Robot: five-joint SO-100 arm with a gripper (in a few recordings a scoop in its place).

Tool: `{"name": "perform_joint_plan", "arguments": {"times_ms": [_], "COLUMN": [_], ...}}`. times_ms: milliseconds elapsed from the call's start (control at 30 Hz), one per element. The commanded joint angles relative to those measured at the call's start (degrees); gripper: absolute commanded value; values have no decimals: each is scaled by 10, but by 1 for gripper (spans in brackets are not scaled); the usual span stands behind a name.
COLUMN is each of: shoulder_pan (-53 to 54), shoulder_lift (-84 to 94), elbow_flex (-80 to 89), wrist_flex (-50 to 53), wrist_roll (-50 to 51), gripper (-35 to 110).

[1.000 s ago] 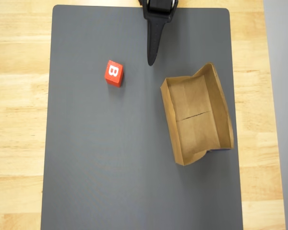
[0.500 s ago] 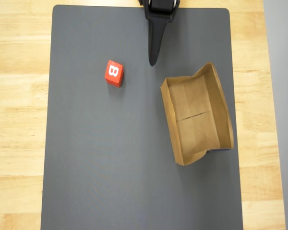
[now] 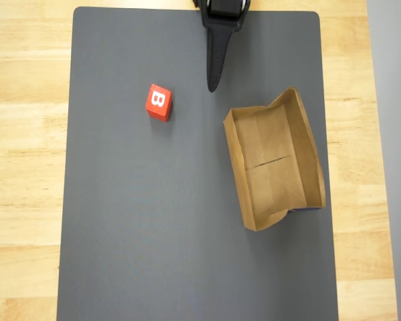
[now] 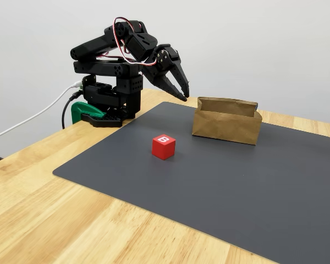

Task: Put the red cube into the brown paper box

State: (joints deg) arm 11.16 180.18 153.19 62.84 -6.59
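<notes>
The red cube sits on the grey mat, letter B facing up, apart from the gripper and to its left in the overhead view. The gripper hangs above the mat's far edge with its fingers a little apart, holding nothing (the fixed view shows the gap). The brown box lies near the mat's right edge, well apart from the cube, with bare mat between them.
</notes>
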Motion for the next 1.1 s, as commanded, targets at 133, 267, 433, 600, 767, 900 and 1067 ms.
{"name": "perform_joint_plan", "arguments": {"times_ms": [133, 267, 433, 600, 767, 900, 1067], "shoulder_pan": [6, 10, 33, 57, 98, 123, 164], "shoulder_lift": [-2, -2, -42, -144, -270, -329, -392], "elbow_flex": [-1, -1, -12, -149, -267, -287, -291], "wrist_flex": [4, 4, -24, 56, 129, 120, 105], "wrist_roll": [-10, -3, 24, 75, 85, 66, 28], "gripper": [0, 0, 0, 1, 3, 8, 16]}}
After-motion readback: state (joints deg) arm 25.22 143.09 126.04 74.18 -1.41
